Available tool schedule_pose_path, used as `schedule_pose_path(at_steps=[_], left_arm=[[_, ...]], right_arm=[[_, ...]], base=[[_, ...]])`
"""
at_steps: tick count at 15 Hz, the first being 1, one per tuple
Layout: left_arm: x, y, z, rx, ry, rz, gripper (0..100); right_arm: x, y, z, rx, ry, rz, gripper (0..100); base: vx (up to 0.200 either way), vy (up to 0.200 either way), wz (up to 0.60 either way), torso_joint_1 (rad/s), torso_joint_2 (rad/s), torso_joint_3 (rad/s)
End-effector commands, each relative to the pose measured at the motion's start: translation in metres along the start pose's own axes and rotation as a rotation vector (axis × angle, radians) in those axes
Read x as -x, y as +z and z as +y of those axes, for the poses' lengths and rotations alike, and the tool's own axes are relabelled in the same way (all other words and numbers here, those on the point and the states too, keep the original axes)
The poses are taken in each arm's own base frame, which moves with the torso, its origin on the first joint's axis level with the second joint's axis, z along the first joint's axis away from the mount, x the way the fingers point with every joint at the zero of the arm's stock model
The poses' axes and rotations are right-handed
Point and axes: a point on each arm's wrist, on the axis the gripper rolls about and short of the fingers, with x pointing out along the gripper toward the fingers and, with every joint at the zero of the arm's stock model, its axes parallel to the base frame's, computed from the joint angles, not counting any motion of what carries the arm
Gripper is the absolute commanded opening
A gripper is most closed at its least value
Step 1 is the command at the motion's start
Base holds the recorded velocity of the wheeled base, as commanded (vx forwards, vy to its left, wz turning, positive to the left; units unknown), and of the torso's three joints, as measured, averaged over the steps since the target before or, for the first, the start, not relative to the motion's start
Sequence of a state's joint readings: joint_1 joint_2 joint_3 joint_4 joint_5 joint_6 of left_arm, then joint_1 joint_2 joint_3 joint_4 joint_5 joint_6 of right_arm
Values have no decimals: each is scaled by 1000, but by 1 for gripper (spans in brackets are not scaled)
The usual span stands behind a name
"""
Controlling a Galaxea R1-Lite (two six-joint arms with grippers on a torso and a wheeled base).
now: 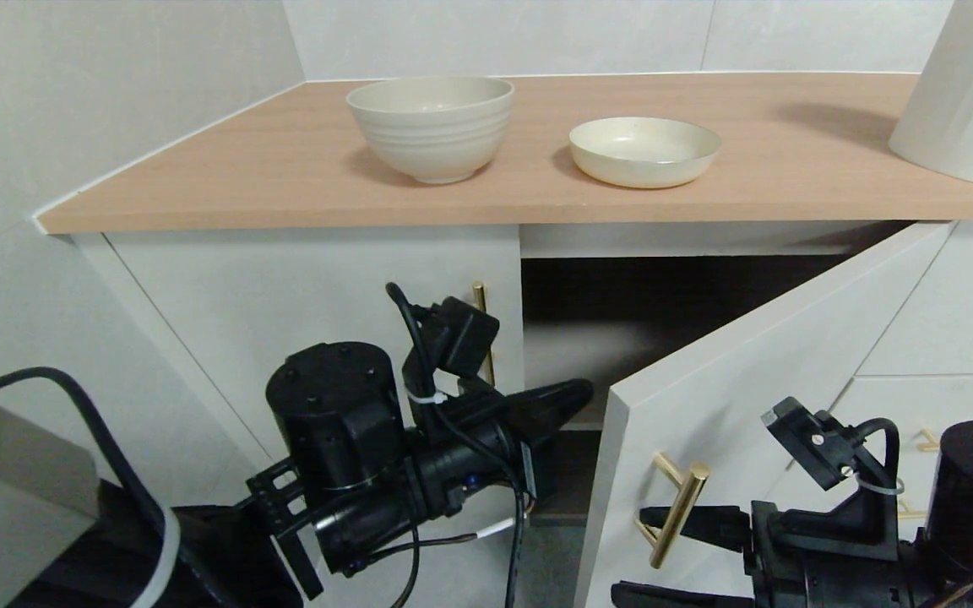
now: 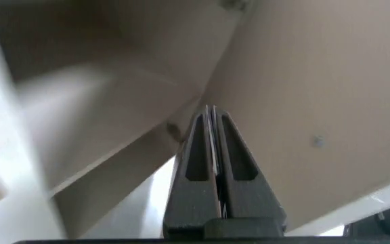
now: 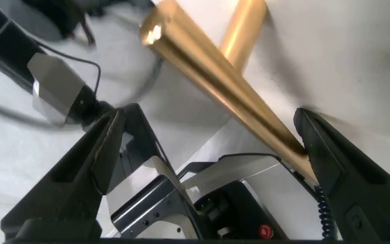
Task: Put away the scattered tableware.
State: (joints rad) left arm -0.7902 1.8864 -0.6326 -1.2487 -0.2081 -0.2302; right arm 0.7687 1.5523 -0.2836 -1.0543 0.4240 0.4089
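A deep ribbed cream bowl (image 1: 429, 127) and a shallow cream dish (image 1: 644, 150) stand side by side on the wooden counter (image 1: 225, 181). Below them the cabinet's right door (image 1: 757, 355) is swung partly open. My left gripper (image 1: 575, 395) is shut and empty, with its tip at the dark cabinet opening; in the left wrist view the left gripper (image 2: 210, 122) points at the door's inner face. My right gripper (image 1: 655, 561) is open, its fingers (image 3: 103, 146) on either side of the door's gold handle (image 3: 222, 74), not closed on it.
A large white ribbed shade or vessel (image 1: 972, 93) stands at the counter's right end. The closed left door has its own gold handle (image 1: 481, 304). White drawers (image 1: 951, 338) lie to the right. The cabinet interior (image 1: 622, 295) is dark with a shelf inside.
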Motion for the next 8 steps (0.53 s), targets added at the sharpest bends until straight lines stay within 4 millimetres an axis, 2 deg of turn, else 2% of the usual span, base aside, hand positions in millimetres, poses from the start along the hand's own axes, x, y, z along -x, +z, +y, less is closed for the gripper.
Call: schedule_pose_path(at_steps=[1, 5, 8], left_arm=[[-8, -25, -5, 13, -33, 74, 0], [-7, -27, -7, 14, -52, 83, 0], [-6, -25, -8, 14, -53, 77, 0]], right_arm=[[3, 5, -1, 10, -38, -41, 100], [4, 8, -3, 19, -85, -72, 100], [16, 13, -5, 100, -155, -115, 100]], base=[[0, 0, 0, 0, 0, 0], [0, 0, 0, 0, 0, 0], [0, 0, 0, 0, 0, 0]])
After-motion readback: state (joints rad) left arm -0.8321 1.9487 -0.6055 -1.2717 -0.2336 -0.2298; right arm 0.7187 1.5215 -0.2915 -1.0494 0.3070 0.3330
